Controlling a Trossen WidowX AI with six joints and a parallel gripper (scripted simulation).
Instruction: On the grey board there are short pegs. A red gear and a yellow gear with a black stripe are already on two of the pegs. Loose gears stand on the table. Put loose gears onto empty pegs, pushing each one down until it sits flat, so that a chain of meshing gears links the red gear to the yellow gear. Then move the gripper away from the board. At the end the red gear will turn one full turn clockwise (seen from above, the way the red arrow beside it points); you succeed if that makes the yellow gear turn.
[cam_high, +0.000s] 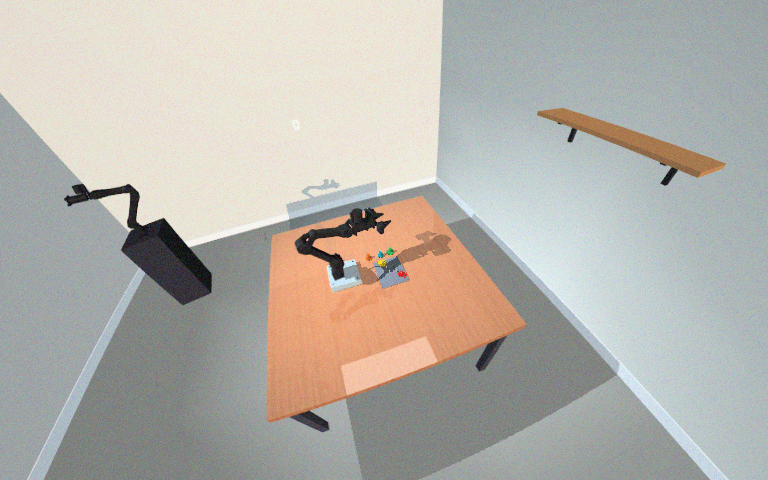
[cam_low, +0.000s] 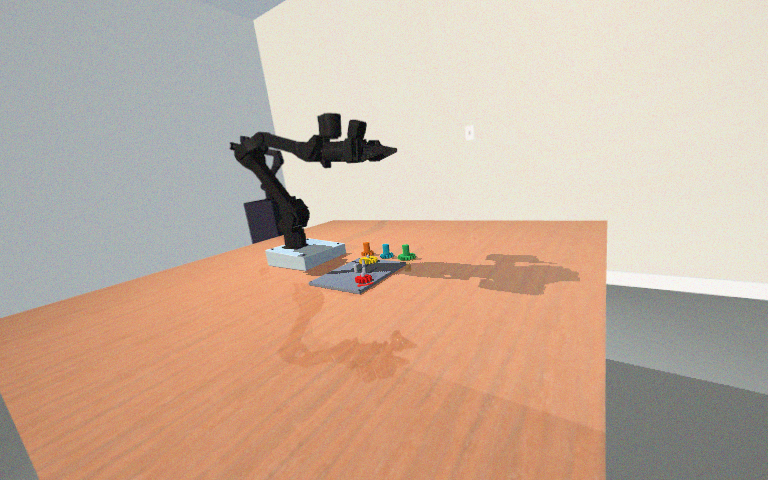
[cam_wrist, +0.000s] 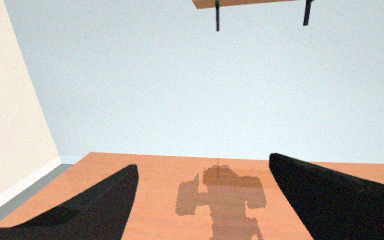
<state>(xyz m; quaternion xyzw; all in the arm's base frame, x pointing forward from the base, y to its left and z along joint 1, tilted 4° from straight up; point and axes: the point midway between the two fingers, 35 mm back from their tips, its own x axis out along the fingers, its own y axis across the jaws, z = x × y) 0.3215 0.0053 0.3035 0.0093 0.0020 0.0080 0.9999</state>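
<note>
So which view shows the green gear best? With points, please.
The exterior view: the green gear (cam_high: 390, 251) (cam_low: 406, 254) shows its teeth and upright knob there, unobstructed. The top view shows it only tiny; the wrist view doesn't show it.
</note>
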